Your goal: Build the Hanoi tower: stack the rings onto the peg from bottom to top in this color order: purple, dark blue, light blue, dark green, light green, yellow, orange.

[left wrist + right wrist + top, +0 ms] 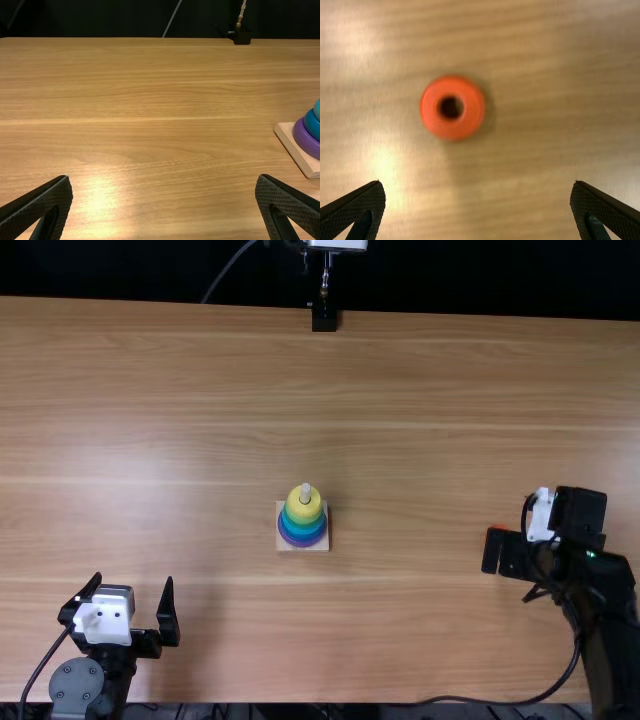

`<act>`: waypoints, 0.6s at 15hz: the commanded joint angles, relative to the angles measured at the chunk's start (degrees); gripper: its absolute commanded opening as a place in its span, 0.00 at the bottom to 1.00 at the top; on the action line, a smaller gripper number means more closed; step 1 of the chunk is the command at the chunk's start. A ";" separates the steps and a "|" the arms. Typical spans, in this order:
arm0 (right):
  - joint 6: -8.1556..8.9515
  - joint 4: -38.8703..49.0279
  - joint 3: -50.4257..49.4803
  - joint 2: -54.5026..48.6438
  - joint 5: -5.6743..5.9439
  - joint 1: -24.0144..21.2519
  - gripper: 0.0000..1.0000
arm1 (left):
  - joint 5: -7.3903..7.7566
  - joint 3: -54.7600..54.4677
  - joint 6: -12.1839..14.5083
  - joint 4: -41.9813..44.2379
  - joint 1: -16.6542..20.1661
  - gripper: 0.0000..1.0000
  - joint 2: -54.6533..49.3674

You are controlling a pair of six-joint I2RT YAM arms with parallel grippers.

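Note:
The peg (306,493) rises from a square wooden base (321,544) near the table's middle, with a yellow ring (304,510) uppermost and blue-green, blue and purple rings lower down. My left gripper (134,585) stands open at the near left, apart from the tower; in its wrist view the gripper (165,179) has nothing between its fingers, and the purple ring (306,140) is partly cut off. On the right, my right gripper (505,552) is over the table, partly covering the orange ring (497,528). In the right wrist view the open gripper (478,185) is above the loose orange ring (474,111), not touching it.
A black stand (324,318) with a thin upright post is at the table's far edge. A black cable (500,703) runs along the near edge toward the right arm. Bare wood (420,440) lies around the tower.

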 commanded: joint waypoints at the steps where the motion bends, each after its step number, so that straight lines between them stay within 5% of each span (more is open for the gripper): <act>1: 3.07 -0.49 3.19 3.07 -0.19 -0.38 1.00 | 0.81 -6.04 0.81 -4.63 0.04 1.00 -0.69; 2: 4.23 -0.49 4.43 5.18 -0.19 -0.30 1.00 | 0.81 -6.04 0.81 -4.63 0.04 1.00 -0.69; 9: 4.86 -0.39 11.10 14.40 -0.19 1.20 1.00 | 0.81 -6.04 0.81 -4.63 0.04 1.00 -0.69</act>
